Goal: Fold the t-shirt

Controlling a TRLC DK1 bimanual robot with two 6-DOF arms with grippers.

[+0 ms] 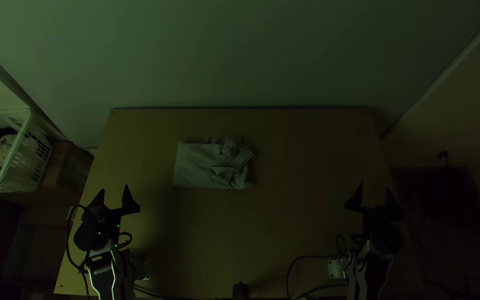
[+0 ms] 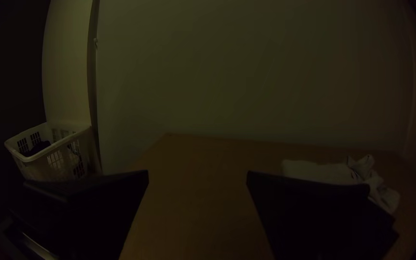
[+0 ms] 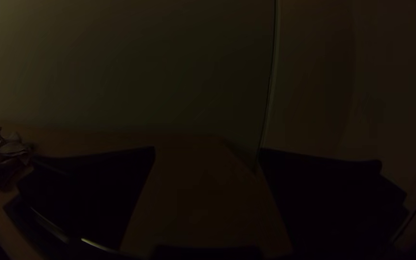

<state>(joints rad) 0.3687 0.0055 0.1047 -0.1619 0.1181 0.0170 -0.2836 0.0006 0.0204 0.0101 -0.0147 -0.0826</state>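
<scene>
Wood surfaces the counter [image 1: 295, 222], which supports the pale t-shirt [image 1: 195, 166] beyond the middle, somewhat toward the left arm. One portion lies flat; the bunched end [image 1: 234, 161] faces the right arm's side. Both the left tool [image 1: 114, 189] and the right tool [image 1: 374, 186] are released, fingers apart, well clear of the cloth. The step in hand is probably opening out the bunched end. Hold the flat portion lightly; grip one outer layer of the bunch, draw it outward low and slowly, then smooth the smallest creases before folding.
</scene>
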